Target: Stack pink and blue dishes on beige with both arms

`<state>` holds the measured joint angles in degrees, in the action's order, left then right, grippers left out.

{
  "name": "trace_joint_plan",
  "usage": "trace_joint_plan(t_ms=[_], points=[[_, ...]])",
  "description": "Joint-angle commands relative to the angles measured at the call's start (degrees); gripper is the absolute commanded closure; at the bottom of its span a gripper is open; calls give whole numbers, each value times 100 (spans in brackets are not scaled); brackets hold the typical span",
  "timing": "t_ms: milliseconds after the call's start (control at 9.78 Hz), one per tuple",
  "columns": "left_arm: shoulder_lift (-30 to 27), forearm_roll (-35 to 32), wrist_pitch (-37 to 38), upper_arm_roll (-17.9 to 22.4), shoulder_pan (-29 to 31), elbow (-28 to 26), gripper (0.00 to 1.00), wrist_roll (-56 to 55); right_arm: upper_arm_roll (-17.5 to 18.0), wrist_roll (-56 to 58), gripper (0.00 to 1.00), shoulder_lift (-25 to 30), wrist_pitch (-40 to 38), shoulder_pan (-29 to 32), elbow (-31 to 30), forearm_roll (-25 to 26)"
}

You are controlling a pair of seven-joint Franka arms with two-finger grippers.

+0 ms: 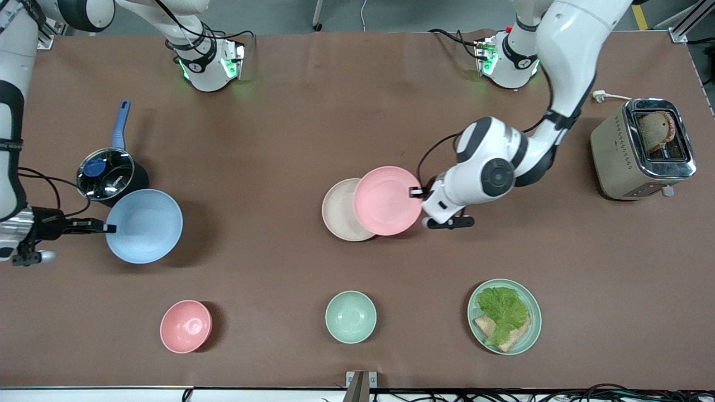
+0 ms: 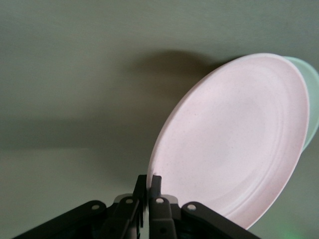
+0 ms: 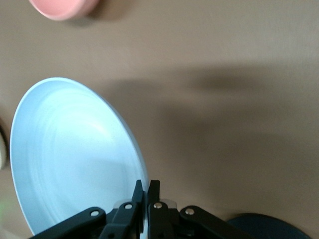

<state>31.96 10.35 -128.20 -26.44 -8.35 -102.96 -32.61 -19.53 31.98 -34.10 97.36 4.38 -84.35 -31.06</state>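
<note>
Here the pink plate (image 1: 387,200) sits mid-frame in the front view, lifted and overlapping the beige plate (image 1: 341,210), which lies flat on the table (image 1: 357,111). The left tool (image 1: 416,192) is clamped on the pink plate's rim at the edge toward the left arm's end. The left wrist view shows what the front view does not: both fingers (image 2: 155,185) pinched tight on the rim, the pink plate (image 2: 237,139) tilted, a pale edge of the beige plate (image 2: 310,94) peeking past it.

The blue plate (image 1: 144,225) is at mid-left of the front frame, raised over the table beside the black pot (image 1: 106,174). The right tool (image 1: 109,228) grips its rim. The right wrist view confirms the pinch and shows the blue plate (image 3: 75,154) tilted, with the pink bowl (image 3: 62,7) at the frame's top.

All three plates are matte, shallow and round with faint concentric rings.

Low in the front frame: pink bowl (image 1: 186,326), mint bowl (image 1: 351,316), mint plate with lettuce and bread (image 1: 504,316). Toaster (image 1: 642,148) at the frame's right edge.
</note>
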Motion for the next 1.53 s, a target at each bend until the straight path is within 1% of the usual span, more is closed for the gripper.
trace_joint_plan(t_ms=[0,102,307,409,511,614,716,920,1023,1125,1227,1432], points=[[626,-95,-579,-28,-341,416,96,-779,-16,-951,99,385,-68,-366,7,153],[697,-104,-774,-28,-456,400,95,-1025,89,-1540,99,517,-68,-568,7,318],[742,-462,-820,-37,-536,399,91,-1596,807,-2692,99,746,2,-587,-11,643],[811,-629,-925,-37,-597,391,83,-1834,1220,-3115,99,860,194,-587,-107,819],[821,-657,-943,-37,-598,391,53,-1880,1528,-3537,99,931,361,-596,-221,908],[769,-710,-917,-28,-598,356,13,-1854,1897,-3932,99,1036,545,-596,-370,996],[655,-980,-786,-36,-554,295,0,-1828,2214,-4145,99,1080,643,-579,-563,1014],[121,-1105,-95,-28,-492,128,0,-1522,2812,-4646,99,1351,1282,-561,-1290,1014],[-204,-1245,370,33,-422,110,0,-893,3084,-4814,99,1397,1581,-561,-1564,1006],[-573,-1246,793,156,-291,83,0,-269,3400,-5016,99,1423,1993,-561,-1836,1005],[-959,-1238,1180,340,-220,92,0,320,3734,-5252,99,1397,2458,-561,-2083,1005],[-1724,-1238,1525,919,-211,153,0,1304,4323,-5718,99,1380,3285,-596,-2488,1005]])
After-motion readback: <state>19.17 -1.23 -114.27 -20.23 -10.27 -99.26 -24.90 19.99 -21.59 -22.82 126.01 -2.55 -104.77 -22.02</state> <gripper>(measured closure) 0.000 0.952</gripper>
